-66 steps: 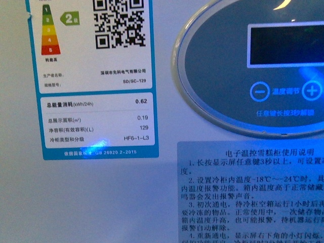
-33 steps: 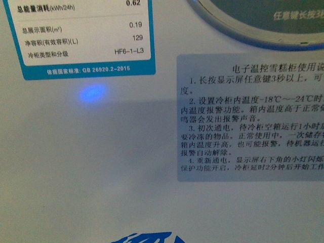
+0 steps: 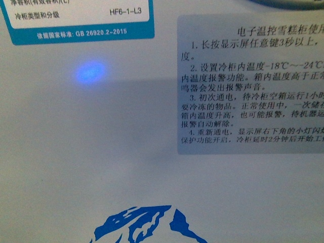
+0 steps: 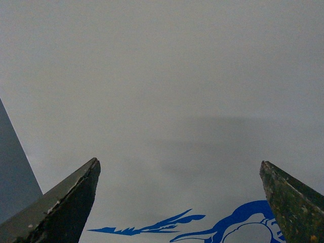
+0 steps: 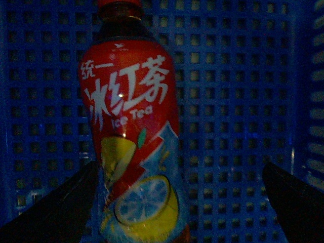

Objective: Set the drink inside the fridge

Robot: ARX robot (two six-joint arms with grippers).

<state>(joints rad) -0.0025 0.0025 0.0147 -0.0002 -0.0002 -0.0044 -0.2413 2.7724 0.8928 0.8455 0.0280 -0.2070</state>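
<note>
The drink (image 5: 132, 136), a bottle with a red cap, a red label with white characters and a yellow lemon picture, lies inside a blue mesh crate in the right wrist view. My right gripper (image 5: 179, 200) is open, and the bottle sits between its fingers, close to one of them. The fridge's white front wall (image 3: 101, 162) fills the front view, with a blue mountain picture (image 3: 144, 225) at the bottom. My left gripper (image 4: 179, 202) is open and empty, facing the fridge wall (image 4: 167, 91) and its blue picture (image 4: 238, 225).
The blue plastic mesh crate (image 5: 238, 101) surrounds the bottle on all visible sides. On the fridge front are an energy label (image 3: 76, 23), a grey instruction sticker (image 3: 253, 86) and a blue light spot (image 3: 90, 72).
The front view has slid down the fridge front: the control panel and energy label moved up mostly out of view, and the blue mountain picture came in at the bottom.
</note>
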